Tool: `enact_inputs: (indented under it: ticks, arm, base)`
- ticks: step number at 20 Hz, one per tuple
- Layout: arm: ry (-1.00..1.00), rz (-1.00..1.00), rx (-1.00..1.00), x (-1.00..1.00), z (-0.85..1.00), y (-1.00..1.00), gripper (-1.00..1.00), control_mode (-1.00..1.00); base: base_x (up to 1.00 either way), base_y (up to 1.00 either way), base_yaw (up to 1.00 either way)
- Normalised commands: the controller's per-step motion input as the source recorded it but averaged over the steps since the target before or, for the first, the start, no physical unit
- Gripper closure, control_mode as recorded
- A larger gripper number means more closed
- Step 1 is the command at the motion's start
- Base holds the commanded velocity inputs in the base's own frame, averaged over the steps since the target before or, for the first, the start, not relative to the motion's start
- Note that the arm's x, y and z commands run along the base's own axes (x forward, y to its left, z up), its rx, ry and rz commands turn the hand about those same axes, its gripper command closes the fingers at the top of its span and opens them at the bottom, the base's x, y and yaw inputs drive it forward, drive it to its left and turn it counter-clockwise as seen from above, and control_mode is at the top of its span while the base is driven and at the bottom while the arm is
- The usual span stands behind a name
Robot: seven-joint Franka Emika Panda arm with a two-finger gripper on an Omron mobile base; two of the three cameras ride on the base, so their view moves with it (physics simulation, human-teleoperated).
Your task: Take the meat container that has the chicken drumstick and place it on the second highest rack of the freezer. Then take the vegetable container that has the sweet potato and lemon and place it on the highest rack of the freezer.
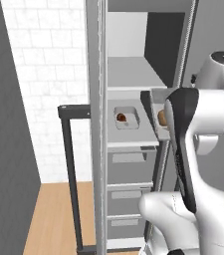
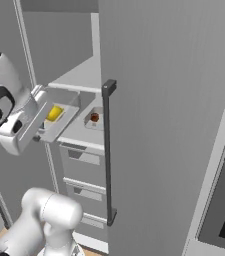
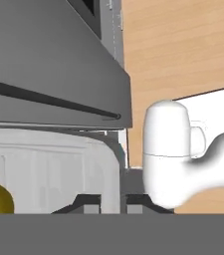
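1. Freezer [image 1: 133,69] stands open, its door [image 2: 174,125] with the long black bar handle [image 2: 108,155] swung out toward the right base view
2. The meat container [image 1: 127,118] sits on the second highest rack [image 1: 133,137], holding the chicken drumstick [image 1: 121,117], a small reddish-brown lump much smaller than its tray
3. The gripper [image 3: 112,199] is clamped on the rim of the vegetable container [image 2: 59,117], with its fingers together on the tray's wall in the hand view
4. This tray hangs in the air in front of the shelves, about level with the meat container and to its right in the left base view
5. The lemon [image 2: 54,112] lies inside the held tray, and the sweet potato [image 1: 161,117] shows at the tray's edge behind the arm
6. The highest rack [image 1: 133,74] lies above both trays
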Motion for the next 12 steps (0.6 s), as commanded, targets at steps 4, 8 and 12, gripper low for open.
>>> enact_inputs:
  ticks: [4, 8, 12]
  arm:
    - [-0.44, 0.00, 0.00, 0.32, 0.63, 0.02, 1.00, -1.00]
    - [-0.35, 0.00, 0.00, 0.50, 0.41, 0.04, 1.00, -1.00]
    - [-0.16, -0.07, -0.05, 0.86, 0.14, 0.00, 1.00, -1.00]
  base:
    - [0.00, 0.00, 0.00]
    - [0.00, 0.00, 0.00]
    - [0.00, 0.00, 0.00]
